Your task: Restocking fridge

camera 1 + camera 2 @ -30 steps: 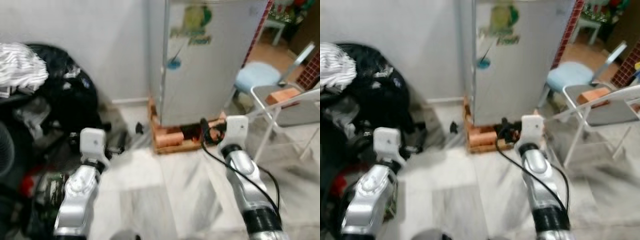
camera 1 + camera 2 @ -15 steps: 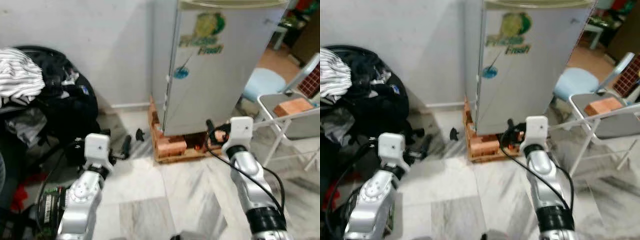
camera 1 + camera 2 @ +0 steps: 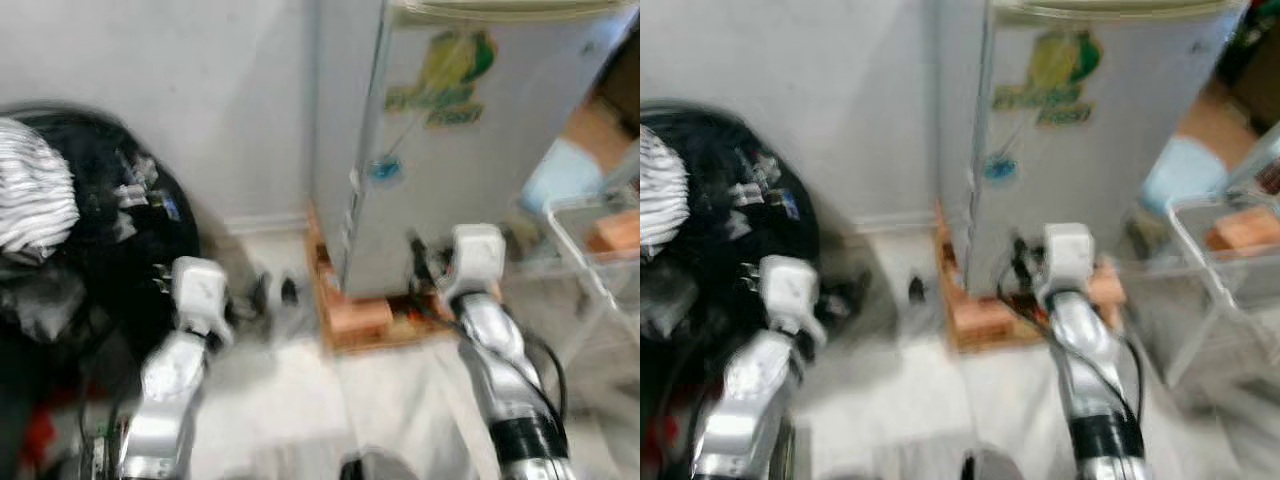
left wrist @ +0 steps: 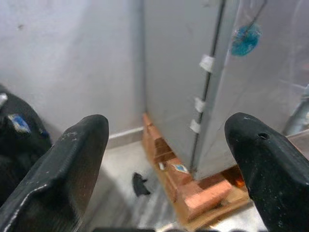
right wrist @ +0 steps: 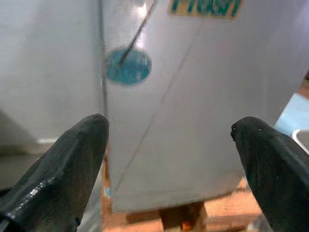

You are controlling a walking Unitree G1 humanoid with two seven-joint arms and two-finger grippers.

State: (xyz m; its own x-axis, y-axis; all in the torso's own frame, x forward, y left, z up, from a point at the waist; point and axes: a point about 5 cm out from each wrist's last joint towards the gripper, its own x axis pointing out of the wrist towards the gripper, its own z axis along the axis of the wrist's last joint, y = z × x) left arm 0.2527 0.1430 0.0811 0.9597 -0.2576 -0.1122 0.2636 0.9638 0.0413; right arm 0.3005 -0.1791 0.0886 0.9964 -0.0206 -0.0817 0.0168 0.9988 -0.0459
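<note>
We face a small grey fridge [image 3: 450, 150] with its door closed, standing on bricks and a wooden pallet [image 4: 193, 188] against the white wall. Our left gripper [image 4: 166, 159] has its fingers spread wide apart and empty, aimed at the fridge's hinge-side corner. Our right gripper [image 5: 169, 164] is likewise spread apart, holding nothing, close before the door near its blue round sticker [image 5: 128, 65]. A black bag heap [image 3: 110, 240] lies at our left.
</note>
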